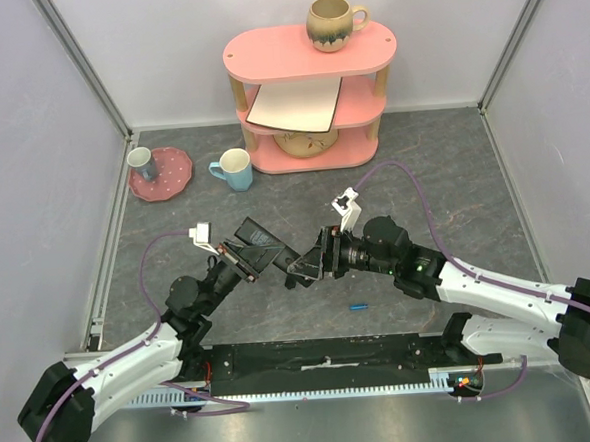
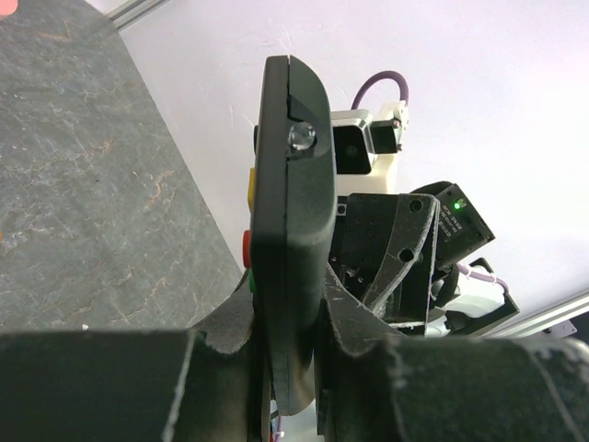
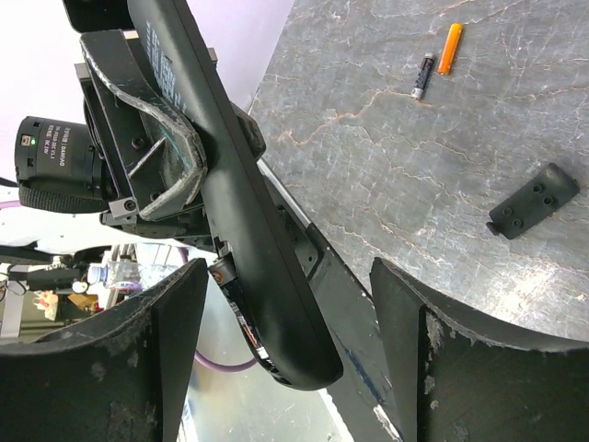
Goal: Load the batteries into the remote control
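The black remote control (image 2: 290,184) stands edge-on in my left gripper (image 2: 290,313), which is shut on its lower end; coloured buttons show on its left face. In the right wrist view the remote control (image 3: 235,193) reaches down between the fingers of my open right gripper (image 3: 287,276), and neither finger touches it. What looks like a battery (image 3: 235,299) lies in the open compartment on its underside. An orange battery (image 3: 448,48) and a dark one (image 3: 422,75) lie on the table. From above, a small blue battery (image 1: 358,305) lies near the front, and the left gripper (image 1: 260,248) and right gripper (image 1: 315,260) meet mid-table.
A small black cover piece (image 3: 534,213) lies on the grey table. At the back stands a pink shelf (image 1: 365,56) with a mug (image 1: 331,23), a white board (image 1: 296,106) and a bowl (image 1: 305,142). A blue cup (image 1: 237,169) and a pink plate (image 1: 177,173) sit back left.
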### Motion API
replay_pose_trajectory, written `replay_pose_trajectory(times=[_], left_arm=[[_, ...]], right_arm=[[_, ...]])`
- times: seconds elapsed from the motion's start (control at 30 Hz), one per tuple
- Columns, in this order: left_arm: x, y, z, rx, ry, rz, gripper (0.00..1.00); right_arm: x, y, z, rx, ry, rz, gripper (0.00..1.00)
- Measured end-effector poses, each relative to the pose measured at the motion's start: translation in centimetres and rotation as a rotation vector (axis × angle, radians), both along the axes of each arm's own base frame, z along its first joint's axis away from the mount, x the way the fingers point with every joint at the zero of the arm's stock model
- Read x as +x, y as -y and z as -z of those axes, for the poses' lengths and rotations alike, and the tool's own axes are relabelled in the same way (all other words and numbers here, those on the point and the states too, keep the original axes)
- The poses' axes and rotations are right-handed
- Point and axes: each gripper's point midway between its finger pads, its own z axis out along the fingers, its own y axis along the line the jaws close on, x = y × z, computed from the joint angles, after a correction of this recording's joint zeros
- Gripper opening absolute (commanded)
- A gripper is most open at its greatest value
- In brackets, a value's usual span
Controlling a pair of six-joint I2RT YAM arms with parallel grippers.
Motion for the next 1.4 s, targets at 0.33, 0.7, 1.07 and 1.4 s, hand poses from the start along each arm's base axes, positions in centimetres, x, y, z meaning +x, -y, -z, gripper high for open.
replay_pose_trajectory(times=[0.33,0.7,1.07,1.4], left_arm=[[-0.04,-0.04,-0.1,-0.003,0.003,0.0,0.02],[-0.17,-0.16,-0.25,-0.008,0.009,0.0,0.02],[-0.24,-0.29,-0.45,-0.014,0.015,-0.003,0.02],[0.05,-0.55,-0.34,-0.017,0.009,-0.025,0.02]], right_arm=[[0.04,-0.07,-0.3,0.017,-0.003,0.005,0.87],[0.08,-0.09,-0.23,0.038,-0.013,0.014,0.76],[-0.15,-0.31,-0.55,0.083,-0.02,0.005,0.65],[-0.24,-0.68,-0.67,0.111,-0.022,-0.014,0.54]])
